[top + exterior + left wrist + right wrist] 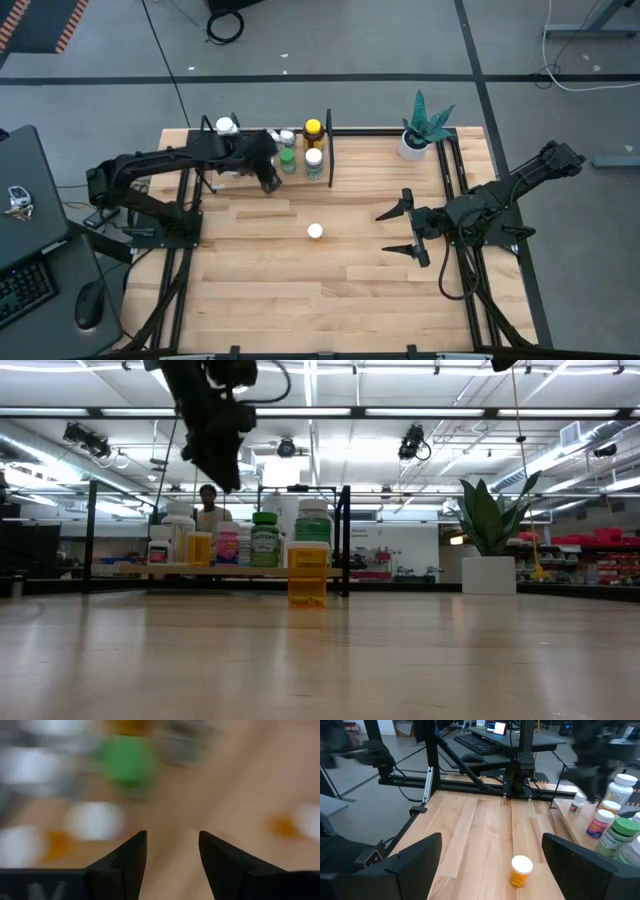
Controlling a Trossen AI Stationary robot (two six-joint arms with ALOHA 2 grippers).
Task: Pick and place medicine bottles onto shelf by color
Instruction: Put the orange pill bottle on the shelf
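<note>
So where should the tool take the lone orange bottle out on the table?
The orange bottle stands upright, alone on the table, white cap up. Probably best to come straight down with the open left tool and close across its round body just under the cap; nothing crowds its sides.

The left wrist view blurs the bottles (pixel 125 757) on the shelf beyond recognition. The left gripper (pixel 215 460) is cut by the low view's top edge.

My two arms are matte black, jointed, with tapered wedge-shaped fingers (pixel 127 862) and black cables trailing.
</note>
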